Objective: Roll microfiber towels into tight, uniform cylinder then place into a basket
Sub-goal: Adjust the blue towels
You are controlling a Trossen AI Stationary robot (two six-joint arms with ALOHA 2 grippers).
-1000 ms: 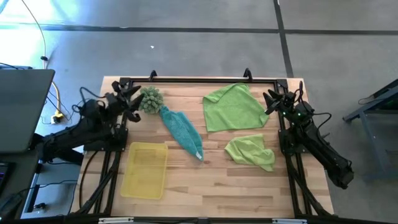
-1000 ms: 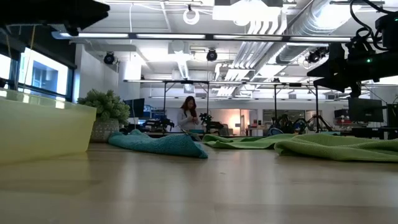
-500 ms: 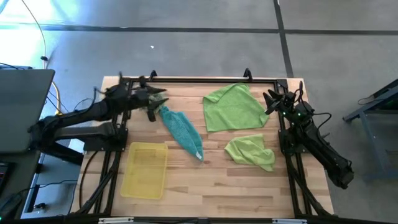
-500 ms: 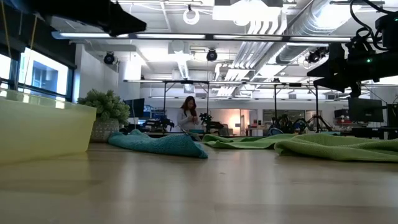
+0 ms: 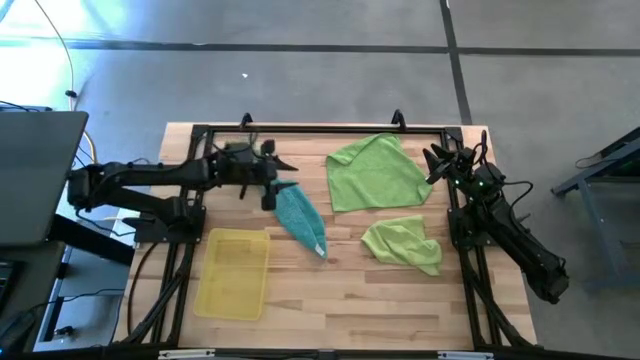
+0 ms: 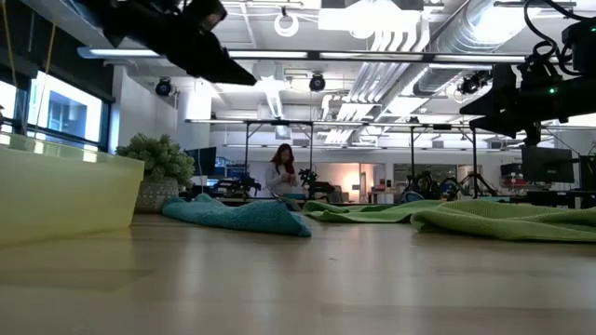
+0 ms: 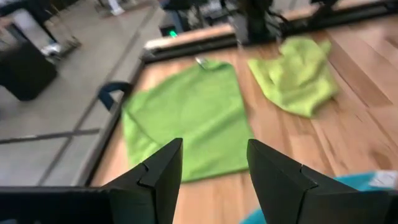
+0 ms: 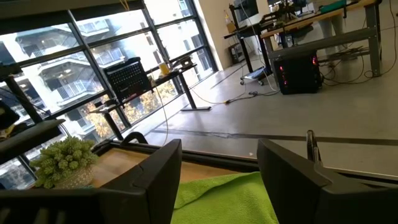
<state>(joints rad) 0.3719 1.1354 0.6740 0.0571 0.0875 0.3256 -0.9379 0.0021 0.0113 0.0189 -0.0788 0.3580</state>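
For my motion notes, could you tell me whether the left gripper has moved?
Yes: the left gripper swung from the table's left edge rightward over the teal towel.

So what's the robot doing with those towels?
It is only starting. The left hand is open, reaching over the top end of the teal towel. The two green towels lie unrolled on the table, and the yellow basket has nothing in it. The right hand waits open at the table's edge.
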